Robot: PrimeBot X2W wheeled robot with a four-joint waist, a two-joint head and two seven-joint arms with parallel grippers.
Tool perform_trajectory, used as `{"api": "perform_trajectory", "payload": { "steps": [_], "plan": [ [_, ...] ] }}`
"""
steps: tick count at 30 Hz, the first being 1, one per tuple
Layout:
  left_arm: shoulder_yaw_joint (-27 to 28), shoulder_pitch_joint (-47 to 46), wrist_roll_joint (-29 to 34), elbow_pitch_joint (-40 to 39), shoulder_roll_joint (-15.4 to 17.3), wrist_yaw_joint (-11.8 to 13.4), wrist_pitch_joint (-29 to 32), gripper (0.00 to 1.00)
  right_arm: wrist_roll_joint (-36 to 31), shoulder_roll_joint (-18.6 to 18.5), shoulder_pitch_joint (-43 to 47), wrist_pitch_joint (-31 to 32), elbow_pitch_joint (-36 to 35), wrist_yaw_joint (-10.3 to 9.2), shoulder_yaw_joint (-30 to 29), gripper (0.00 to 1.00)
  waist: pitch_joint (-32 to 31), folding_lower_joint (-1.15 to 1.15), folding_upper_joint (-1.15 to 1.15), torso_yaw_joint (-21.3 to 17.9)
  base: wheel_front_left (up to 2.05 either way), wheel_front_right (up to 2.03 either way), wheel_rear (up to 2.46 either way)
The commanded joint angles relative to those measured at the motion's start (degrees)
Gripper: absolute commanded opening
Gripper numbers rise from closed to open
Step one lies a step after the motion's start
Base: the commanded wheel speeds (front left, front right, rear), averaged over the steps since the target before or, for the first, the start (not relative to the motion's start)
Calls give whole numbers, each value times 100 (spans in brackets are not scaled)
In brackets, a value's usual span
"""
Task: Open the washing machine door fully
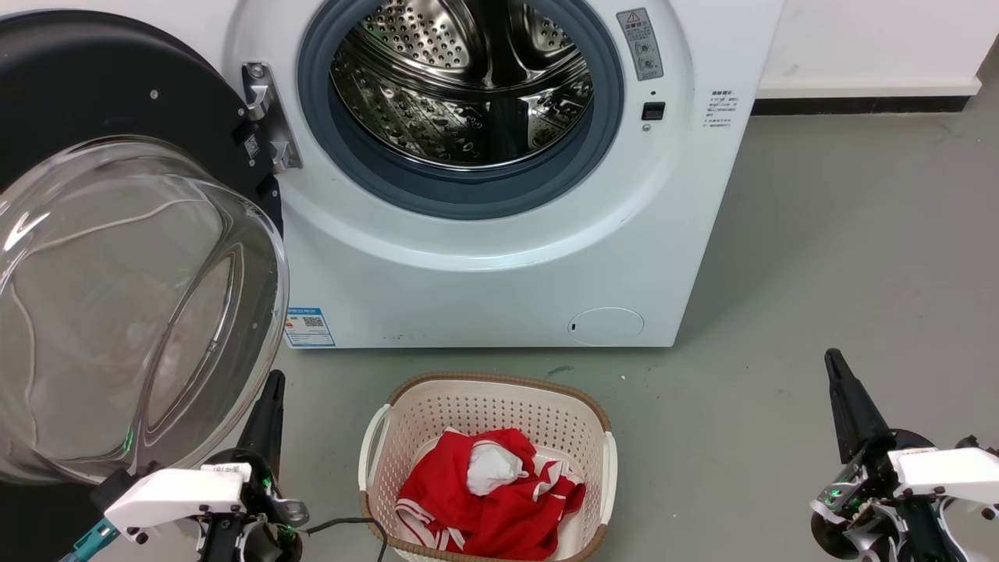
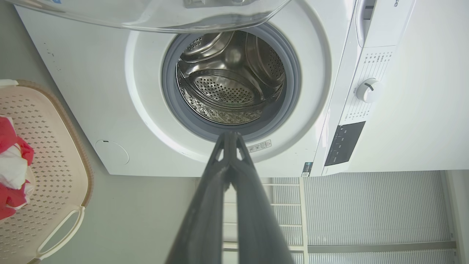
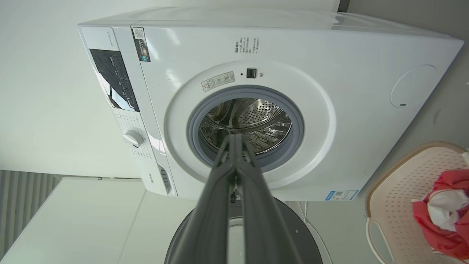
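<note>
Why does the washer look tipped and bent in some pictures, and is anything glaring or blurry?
Head view: sharp, white glare streaks on the washing machine door glass, glints in the drum. Left wrist view: wide lens slightly bows the washing machine, which appears sideways; left pincer soft up close. Right wrist view: same bowing, right pincer soft.

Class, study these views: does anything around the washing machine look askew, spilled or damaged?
Nothing stands out. The washing machine door hangs open on its hinge, the washing machine looks intact, and the basket stands upright with the red-and-white laundry inside it.
</note>
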Motion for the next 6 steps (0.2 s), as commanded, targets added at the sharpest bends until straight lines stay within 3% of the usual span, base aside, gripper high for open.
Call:
{"api": "perform_trajectory", "payload": {
  "steps": [1,6],
  "plan": [
    [32,-54,-106,16,5,-20,52,0,114,7,-57,35,32,0,-14,0,0,0,0,2,0,0,0],
    [40,-76,-258,29,4,-33,86,0,251,14,-84,69,49,0,-33,0,0,0,0,7,0,0,0]
  ]
}}
